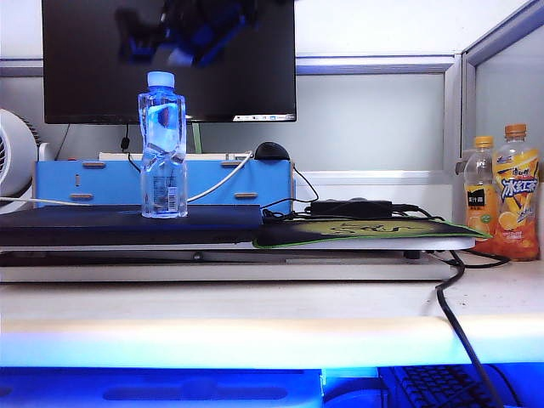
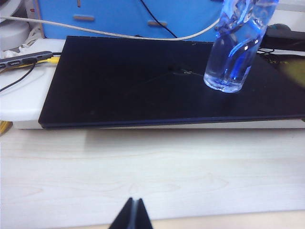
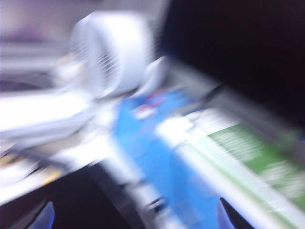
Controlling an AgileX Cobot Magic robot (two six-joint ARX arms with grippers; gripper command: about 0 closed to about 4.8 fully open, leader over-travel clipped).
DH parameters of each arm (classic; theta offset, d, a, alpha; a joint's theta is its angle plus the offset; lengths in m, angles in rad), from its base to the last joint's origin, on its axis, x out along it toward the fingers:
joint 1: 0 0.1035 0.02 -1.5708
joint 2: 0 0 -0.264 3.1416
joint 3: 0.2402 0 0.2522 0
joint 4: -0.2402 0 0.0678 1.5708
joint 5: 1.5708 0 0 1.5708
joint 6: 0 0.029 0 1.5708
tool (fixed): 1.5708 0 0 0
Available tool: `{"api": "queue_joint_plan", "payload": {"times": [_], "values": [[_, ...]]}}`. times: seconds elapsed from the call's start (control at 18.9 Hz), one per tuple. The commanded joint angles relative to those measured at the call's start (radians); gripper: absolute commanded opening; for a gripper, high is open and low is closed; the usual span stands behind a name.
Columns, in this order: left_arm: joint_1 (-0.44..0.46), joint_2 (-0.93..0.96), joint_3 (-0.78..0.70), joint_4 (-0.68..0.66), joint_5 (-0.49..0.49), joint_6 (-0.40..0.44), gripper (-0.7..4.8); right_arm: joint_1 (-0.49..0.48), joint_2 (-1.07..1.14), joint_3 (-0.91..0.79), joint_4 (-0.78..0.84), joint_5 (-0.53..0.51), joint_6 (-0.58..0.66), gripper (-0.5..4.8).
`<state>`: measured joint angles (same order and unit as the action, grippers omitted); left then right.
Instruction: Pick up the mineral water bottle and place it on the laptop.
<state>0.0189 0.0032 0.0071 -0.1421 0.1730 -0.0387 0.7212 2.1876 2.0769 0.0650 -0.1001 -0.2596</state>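
Pale wood makes up the worktop (image 1: 255, 310), and a big black monitor (image 1: 170, 59) stands at the back, in the upper left of the exterior view. On the left of that view lies the laptop (image 1: 127, 223), flat and dark, with its lid shut. The mineral water bottle (image 1: 162, 144) stands upright on the laptop lid, and nothing is holding it. So the main job looks done: the bottle is on the laptop. What is left is likely only for the arm to pull away and rest. The right gripper (image 3: 133, 217) shows only two finger tips, at the lower corners of the very blurry right wrist view; they are far apart, so the jaws are wide open and empty. The left gripper (image 2: 132, 217) sits low at the bottom middle of the left wrist view, above bare worktop well short of the laptop, with its jaws closed together and holding nothing.
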Motion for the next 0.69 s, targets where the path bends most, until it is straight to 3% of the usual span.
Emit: {"api": "queue_joint_plan", "payload": {"times": [0.05,0.11,0.37,0.69], "values": [[0.0,-0.002,0.0,-0.006,0.006,0.002,-0.02,0.001,-0.051,0.035,-0.002,0.225,-0.004,2.15],[0.0,-0.002,0.0,-0.006,0.007,0.001,-0.02,-0.001,-0.074,0.035,-0.022,0.28,-0.016,-0.01],[0.0,-0.002,0.0,-0.006,0.006,0.002,-0.02,-0.018,-0.316,0.035,-0.281,0.433,-0.034,-0.01],[0.0,-0.002,0.0,-0.006,0.006,0.001,-0.02,-0.018,-0.761,0.035,-0.486,0.439,-0.033,-0.01]]}}
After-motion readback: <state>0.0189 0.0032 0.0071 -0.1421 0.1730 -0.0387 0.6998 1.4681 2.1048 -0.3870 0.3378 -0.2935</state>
